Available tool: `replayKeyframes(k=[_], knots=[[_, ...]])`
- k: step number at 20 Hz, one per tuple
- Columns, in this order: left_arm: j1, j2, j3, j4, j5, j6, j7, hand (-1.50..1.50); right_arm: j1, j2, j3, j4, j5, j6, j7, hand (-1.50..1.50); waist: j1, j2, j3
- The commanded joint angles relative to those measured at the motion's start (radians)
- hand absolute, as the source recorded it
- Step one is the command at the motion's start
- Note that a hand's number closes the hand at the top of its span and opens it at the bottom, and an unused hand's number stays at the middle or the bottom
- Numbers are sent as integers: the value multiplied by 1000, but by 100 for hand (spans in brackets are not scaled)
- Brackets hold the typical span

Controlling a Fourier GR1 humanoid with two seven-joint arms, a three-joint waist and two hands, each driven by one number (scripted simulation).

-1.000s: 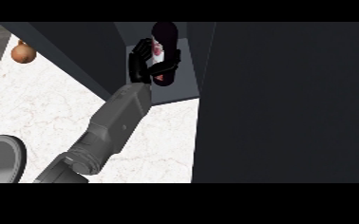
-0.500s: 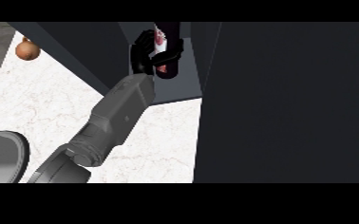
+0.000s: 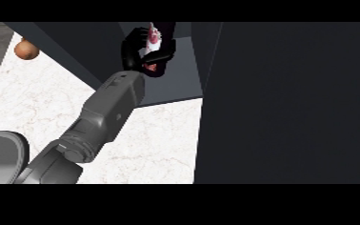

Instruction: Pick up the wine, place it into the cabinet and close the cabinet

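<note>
The dark wine bottle with white-and-red label (image 3: 152, 40) is grasped by the black left hand (image 3: 144, 52), fingers curled round it, label showing between fingers and thumb. Bottle and fingers are seen inside the dark grey cabinet (image 3: 172, 83) opening, above its floor. The open dark cabinet door (image 3: 281, 105) stands right of the fingers. A brown rounded object (image 3: 26, 50) lies well left on the white marble counter (image 3: 147, 148).

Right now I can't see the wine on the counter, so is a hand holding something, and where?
The left hand holds the wine bottle, fingers curled around its body.
</note>
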Motion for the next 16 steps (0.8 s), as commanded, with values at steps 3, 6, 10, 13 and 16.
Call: replayKeyframes(k=[3,6,10,13,16], knots=[[-18,32,-61,18,-65,116,19,150,-9,-3,-2,-4,-17,6,1,-150,-9,8,-1],[20,31,-78,18,-83,169,15,150,1,9,6,-20,-27,5,1,-150,-19,13,-1],[26,75,-91,18,-98,188,52,150,-8,8,11,-23,-21,1,10,-150,-21,13,-3],[47,95,-102,18,-112,182,56,150,-1,-6,10,-14,-32,30,-3,-150,-18,19,-2],[71,75,-132,17,-143,136,67,-150,9,13,26,-32,-8,13,-9,-150,-16,14,-3]])
